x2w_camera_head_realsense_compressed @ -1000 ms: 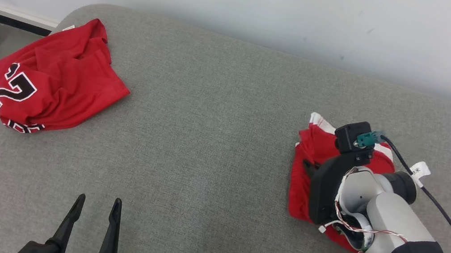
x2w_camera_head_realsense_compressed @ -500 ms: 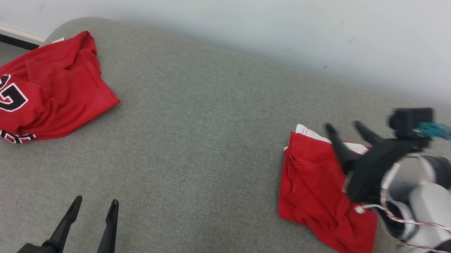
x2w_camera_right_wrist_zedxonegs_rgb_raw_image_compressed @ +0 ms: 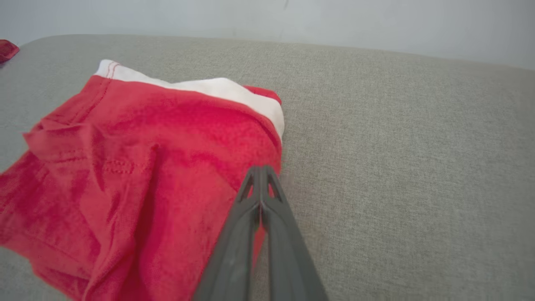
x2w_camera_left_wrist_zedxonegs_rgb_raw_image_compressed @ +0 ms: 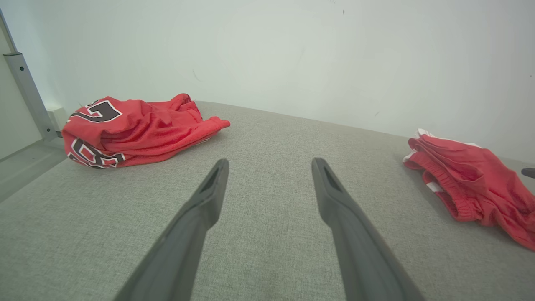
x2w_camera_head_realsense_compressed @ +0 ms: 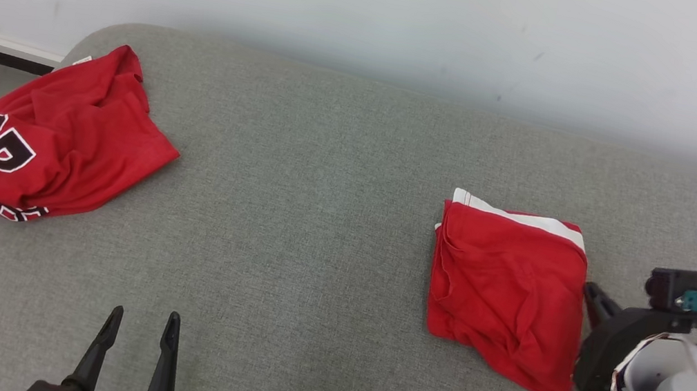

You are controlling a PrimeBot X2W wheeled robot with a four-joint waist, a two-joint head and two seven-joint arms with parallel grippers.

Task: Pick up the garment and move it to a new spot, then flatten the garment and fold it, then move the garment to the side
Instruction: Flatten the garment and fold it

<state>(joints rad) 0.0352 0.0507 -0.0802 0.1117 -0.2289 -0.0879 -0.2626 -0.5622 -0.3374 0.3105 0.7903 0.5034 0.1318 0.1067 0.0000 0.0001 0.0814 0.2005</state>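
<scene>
Progress looks close to complete for one piece, as we judge it: the folded garment lies as a compact red rectangle with a white band along its far edge. It is on the right part of the grey cushion, well apart from the jersey, which sits crumpled at the cushion's left end. We take the picking up, flattening and folding as done, and its present spot reads as the side placement too, though some wrinkles and a loose near corner show. If the jersey counts as part of the job, the whole sequence is left for it; it is bunched, its number partly turned under. The right gripper sits low over the cushion just beside the folded garment's right edge, fingers pressed together with no gap. In the right wrist view its tips overlap the cloth's edge, but we see nothing pinched between them, so we judge it empty. Its forearm comes in from the lower right of the head view. The left gripper hangs at the lower left, fingers spread wide and holding nothing, pointed across the bare cushion between the two red pieces.
</scene>
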